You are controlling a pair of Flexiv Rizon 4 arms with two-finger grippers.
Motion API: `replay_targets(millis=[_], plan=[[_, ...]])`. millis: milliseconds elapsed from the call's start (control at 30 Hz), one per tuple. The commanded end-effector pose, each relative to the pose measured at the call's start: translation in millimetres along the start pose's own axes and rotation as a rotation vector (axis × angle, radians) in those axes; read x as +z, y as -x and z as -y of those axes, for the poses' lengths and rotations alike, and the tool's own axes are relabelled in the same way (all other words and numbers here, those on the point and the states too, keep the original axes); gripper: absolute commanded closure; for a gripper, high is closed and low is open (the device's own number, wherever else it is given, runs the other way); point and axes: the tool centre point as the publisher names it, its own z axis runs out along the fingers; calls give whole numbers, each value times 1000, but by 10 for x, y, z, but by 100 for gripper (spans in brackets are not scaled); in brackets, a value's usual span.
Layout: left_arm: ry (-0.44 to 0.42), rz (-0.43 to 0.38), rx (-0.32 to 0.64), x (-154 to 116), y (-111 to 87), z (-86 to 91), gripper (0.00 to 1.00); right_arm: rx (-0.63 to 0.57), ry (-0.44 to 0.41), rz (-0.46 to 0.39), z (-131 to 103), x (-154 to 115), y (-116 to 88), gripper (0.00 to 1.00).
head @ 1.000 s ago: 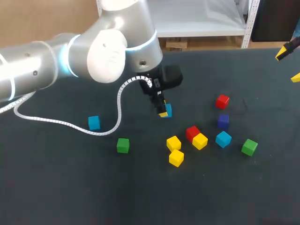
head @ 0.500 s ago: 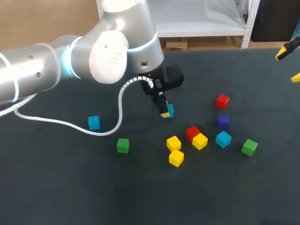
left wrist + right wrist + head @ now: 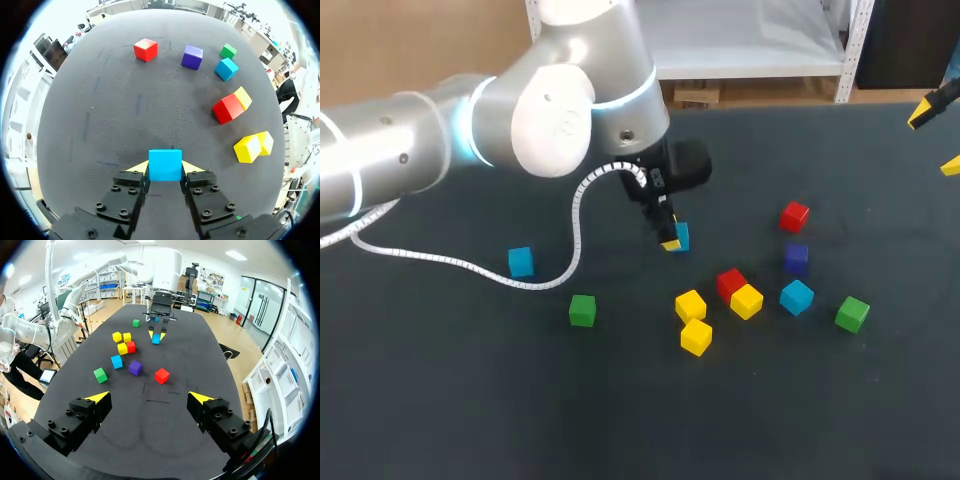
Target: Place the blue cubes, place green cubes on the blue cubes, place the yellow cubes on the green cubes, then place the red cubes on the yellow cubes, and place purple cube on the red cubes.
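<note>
My left gripper point(image 3: 671, 238) is shut on a blue cube point(image 3: 680, 236) near the table's middle; in the left wrist view the blue cube point(image 3: 165, 164) sits squarely between the yellow tips of my left gripper point(image 3: 165, 167). A second blue cube point(image 3: 521, 262) and a green cube point(image 3: 582, 310) lie to the left. Three yellow cubes point(image 3: 690, 305), a red cube point(image 3: 730, 283), a purple cube point(image 3: 796, 259), another blue cube point(image 3: 797, 297), a green cube point(image 3: 852, 314) and another red cube point(image 3: 795, 215) lie to the right. My right gripper point(image 3: 935, 140) hangs open at the far right edge, holding nothing.
The left arm's white cable point(image 3: 470, 266) trails over the dark table point(image 3: 440, 400) beside the left blue cube. In the right wrist view the right gripper point(image 3: 150, 398) is well back from the red cube point(image 3: 161, 375).
The left arm edged a little to the right with the blue cube in its grip, then held still. The right arm has not moved.
</note>
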Motion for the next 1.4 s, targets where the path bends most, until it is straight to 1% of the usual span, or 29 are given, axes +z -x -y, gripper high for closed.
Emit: replay_targets(millis=[33, 67, 100, 133, 167, 200, 233, 300, 333, 367, 433, 467, 500, 600, 633, 733, 767, 800, 833, 867, 933, 1033, 1100, 1133, 1167, 1200, 1267, 1367, 1400], plan=[[-2, 1, 8, 8, 9, -25, 81, -1, -3, 0, -12, 4, 4, 0], [-2, 1, 10, 9, 11, -26, 55, -1, -3, 0, -12, 4, 4, 0], [-2, 2, 11, 10, 11, -27, 53, -1, -3, 0, -12, 4, 4, 0], [-2, 2, 12, 11, 12, -27, 54, -1, -3, 0, -12, 4, 4, 0], [-4, 0, 11, 12, 12, -28, 60, -1, -3, 0, -12, 4, 4, 0], [-5, -1, 11, 12, 12, -28, 70, -1, -3, 0, -12, 4, 4, 0], [-8, -4, 8, 14, 10, -28, 99, -1, -3, 0, -12, 4, 4, 0], [-10, -7, 7, 22, 6, -30, 100, -1, -3, 0, -12, 4, 4, 0], [-11, -7, 7, 23, 4, -31, 93, -1, -3, 0, -12, 4, 4, 0], [-12, -8, 6, 23, 3, -31, 83, -1, -3, 0, -12, 4, 4, 0], [-16, -10, 3, 24, -5, -33, 57, -1, -3, 0, -12, 4, 4, 0], [-16, -11, 3, 24, -6, -33, 36, -1, -3, 0, -12, 4, 4, 0], [-17, -11, 3, 24, -7, -32, 9, -1, -3, 0, -12, 4, 4, 0], [-17, -10, 6, 24, -8, -31, 15, -1, -3, 0, -12, 4, 4, 0], [-18, -10, 6, 24, -8, -31, 15, -1, -3, 0, -12, 4, 4, 0], [-21, -11, 6, 27, -11, -44, 1, -1, -3, 0, -12, 4, 4, 0], [-20, -12, 6, 29, -10, -52, 2, -1, -3, 0, -12, 4, 4, 0], [-21, -12, 3, 29, -5, -59, 0, -1, -3, 0, -12, 4, 4, 0], [-21, -12, 2, 26, -1, -63, 0, -1, -3, 0, -12, 4, 4, 0], [-21, -10, 0, 23, 13, -73, 4, -1, -3, 0, -12, 4, 4, 0], [-21, -8, -2, 23, 34, -85, 4, -1, -3, 0, -12, 4, 4, 0], [-21, -1, -8, 35, 68, -117, 19, -1, -3, 0, -12, 4, 4, 0], [-20, 0, -9, 40, 85, -138, 26, -1, -3, 0, -12, 4, 4, 0], [-19, 0, -8, 38, 91, -143, 40, -1, -3, 0, -12, 4, 4, 0], [-18, 1, -7, 37, 95, -147, 51, -1, -3, 0, -12, 4, 4, 0], [-18, 0, -7, 38, 97, -150, 52, -1, -3, 0, -12, 4, 4, 0], [-18, -1, -4, 39, 97, -152, 62, -1, -3, 0, -12, 4, 4, 0], [-18, -4, -3, 42, 74, -150, 67, -1, -3, 0, -12, 4, 4, 0], [-19, -6, -4, 41, 65, -146, 67, -1, -3, 0, -12, 4, 4, 0]])
